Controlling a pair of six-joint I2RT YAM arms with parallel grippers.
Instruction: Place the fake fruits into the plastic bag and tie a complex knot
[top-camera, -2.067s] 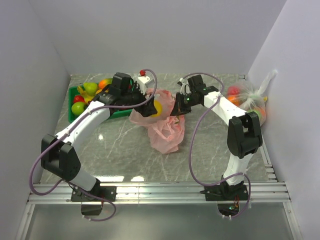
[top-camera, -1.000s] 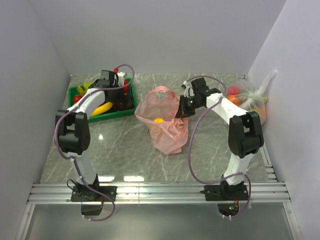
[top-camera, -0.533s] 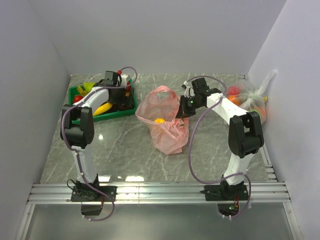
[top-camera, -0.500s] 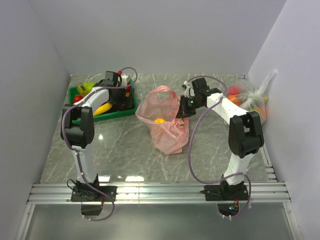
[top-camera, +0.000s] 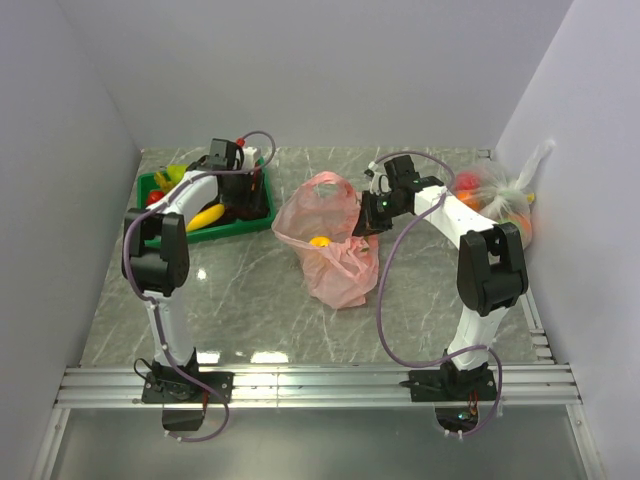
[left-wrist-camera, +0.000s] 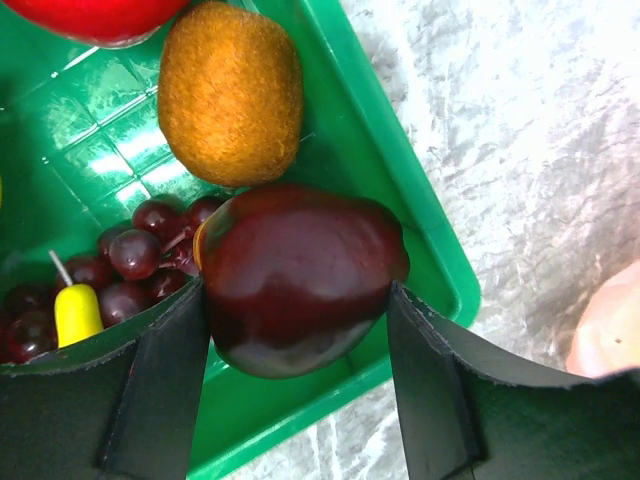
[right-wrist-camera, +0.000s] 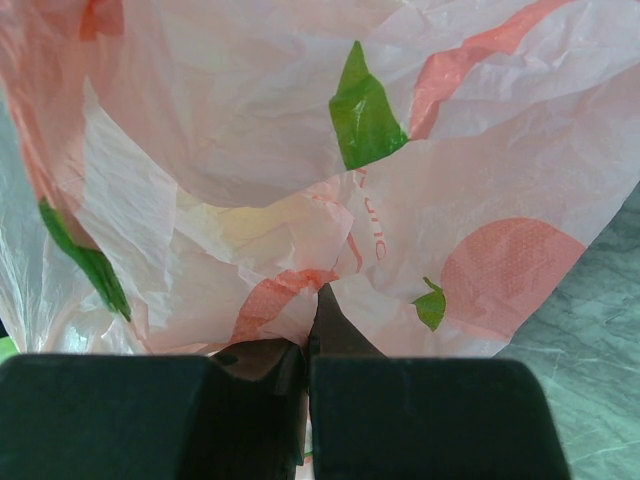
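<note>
While my right gripper (right-wrist-camera: 308, 340) pinches the rim of the pink plastic bag (top-camera: 330, 205) mid-table, my left gripper (left-wrist-camera: 297, 292) clasps a dark red apple (left-wrist-camera: 300, 265) in the green tray (left-wrist-camera: 420, 250) at ten o'clock, which I judge needs lifting toward three o'clock, over the bag's mouth.

We make out only one short pink printed word on the bag (right-wrist-camera: 300, 150), sideways and too crumpled to read.
</note>
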